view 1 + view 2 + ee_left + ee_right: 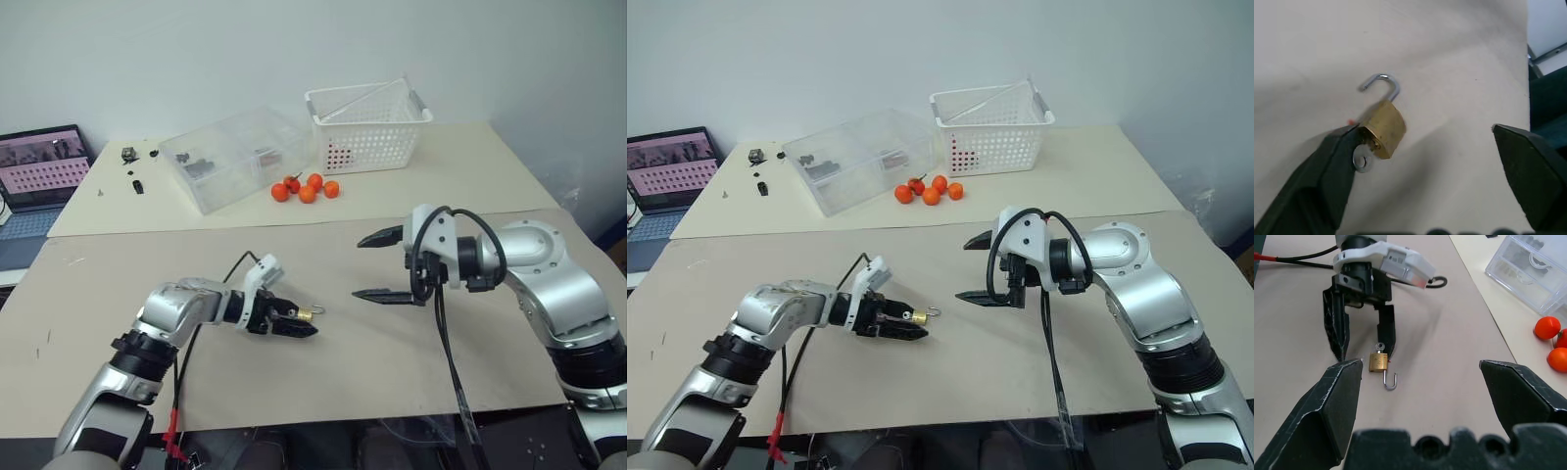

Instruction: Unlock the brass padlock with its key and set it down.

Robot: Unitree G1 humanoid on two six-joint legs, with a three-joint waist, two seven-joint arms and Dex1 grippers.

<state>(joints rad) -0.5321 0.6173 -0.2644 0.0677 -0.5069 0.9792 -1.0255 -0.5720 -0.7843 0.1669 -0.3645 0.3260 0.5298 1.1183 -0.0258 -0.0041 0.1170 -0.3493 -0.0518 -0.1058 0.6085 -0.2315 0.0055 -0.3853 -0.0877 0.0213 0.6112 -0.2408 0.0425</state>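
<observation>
- The left gripper [1365, 340] is low over the beige table [392, 362], and its two black fingers stand apart; they do not clamp anything.
- The brass padlock [1383, 134] lies on the table between these fingers, close to the tips. In the left wrist view it touches one finger [1327, 176], and the other finger is well apart from it.
- The silvery shackle [1382, 84] of the padlock is swung open — its free end is out of the body, and the hook points away from the left gripper.
- The key [1361, 160] sits in the bottom of the padlock body; only its round silvery head is seen, just beside the near finger.
- The right gripper [377, 264] is held higher, to the side of the left one and facing it. Its jaws are wide open and nothing is between them.
- From the right gripper, the padlock is ahead and lower, near the left fingertips.
- Far behind both grippers, on a second table, lie five small orange fruits [307, 188], with a clear plastic box [235, 157] on one side of them and a white basket [367, 122] behind — all well apart from the padlock.
- A laptop [44, 166] stands at the far left edge.
</observation>
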